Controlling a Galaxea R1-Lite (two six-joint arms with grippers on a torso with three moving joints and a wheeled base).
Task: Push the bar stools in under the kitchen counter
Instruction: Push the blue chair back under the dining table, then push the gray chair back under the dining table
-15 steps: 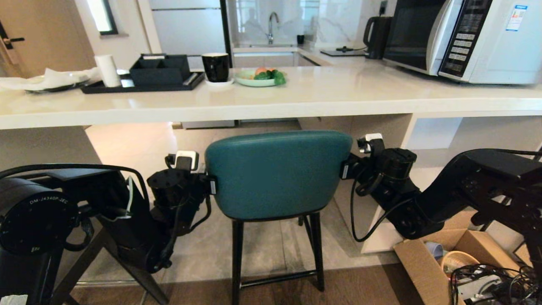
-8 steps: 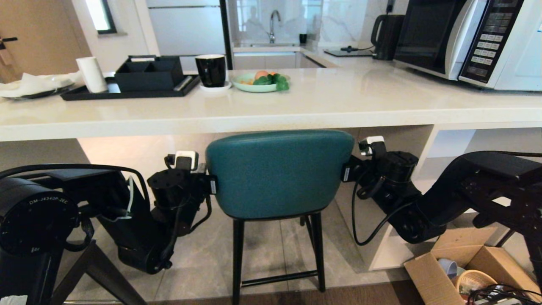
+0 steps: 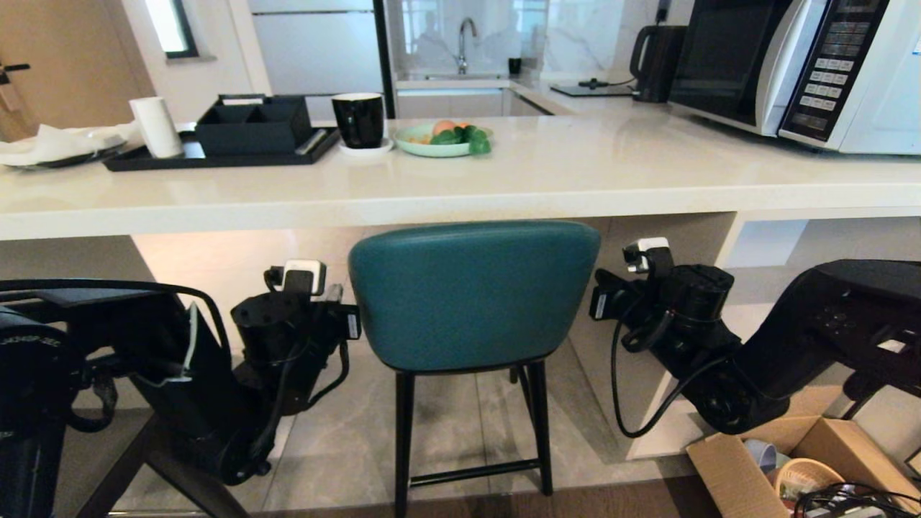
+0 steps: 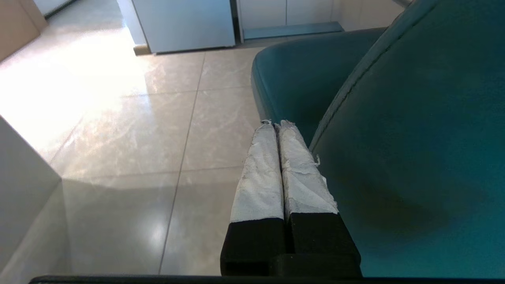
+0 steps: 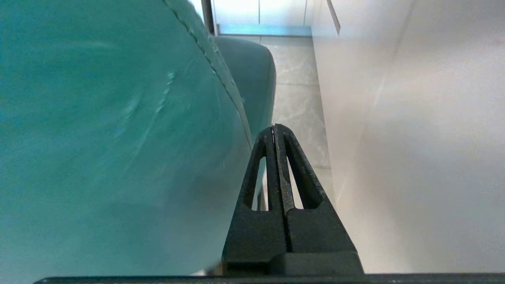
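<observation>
The teal bar stool [image 3: 471,295] stands under the kitchen counter [image 3: 460,198] edge. The left gripper [image 4: 276,124] and the right gripper [image 5: 275,128], both with jaws closed and empty, sit beside its backrest.

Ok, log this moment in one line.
stool: teal stool backrest under counter edge | left pincer: shut, beside backrest | right pincer: shut, beside backrest

You see a teal stool [image 3: 471,295] in smooth matt leather, glossy stone-like worktop [image 3: 575,180], polished floor tiles [image 4: 130,130], rough white-wrapped left fingers [image 4: 260,173].
</observation>
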